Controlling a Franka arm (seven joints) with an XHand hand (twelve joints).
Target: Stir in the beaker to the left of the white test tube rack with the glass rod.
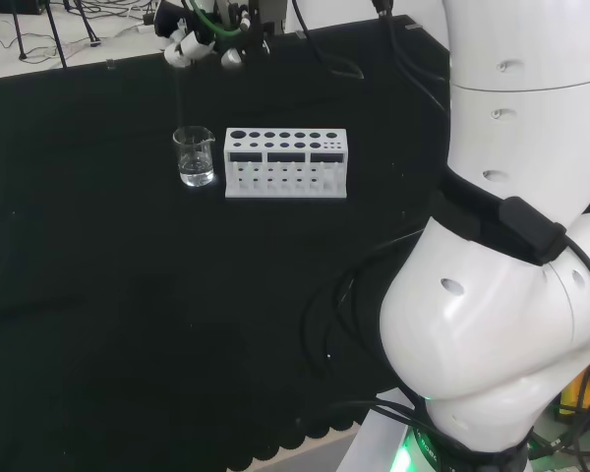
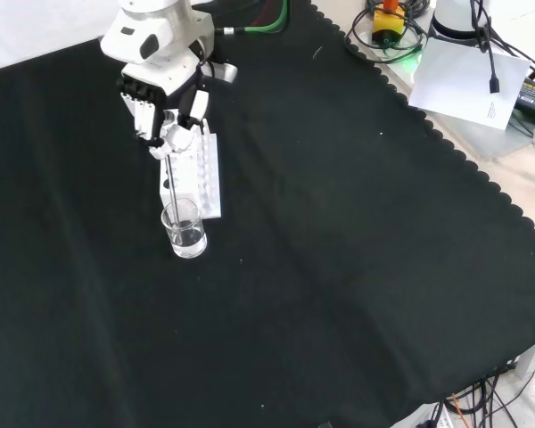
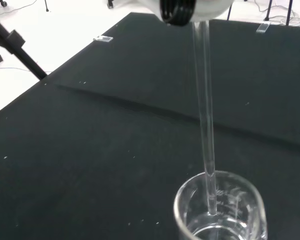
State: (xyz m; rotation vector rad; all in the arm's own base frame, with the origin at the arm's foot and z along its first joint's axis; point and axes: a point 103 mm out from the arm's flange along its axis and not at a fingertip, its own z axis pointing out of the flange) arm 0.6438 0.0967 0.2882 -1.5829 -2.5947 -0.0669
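Standing on the cloth: one beaker (image 1: 195, 157), just left of one white test tube rack (image 1: 286, 163) in head view. My hand (image 2: 165, 107), above the beaker, fingers curled, pinches one glass rod (image 3: 206, 125) upright, tip inside the beaker.

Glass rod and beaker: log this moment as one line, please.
hand: shut on glass rod | rod tip: inside beaker | beaker: beside white test tube rack | phase: stirring position

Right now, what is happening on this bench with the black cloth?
The robot's black and white hand holds a thin clear glass rod upright over a small clear glass beaker. The rod's lower end is already inside the beaker, which holds a little clear liquid. The beaker stands beside a white test tube rack, to its left in the head view.
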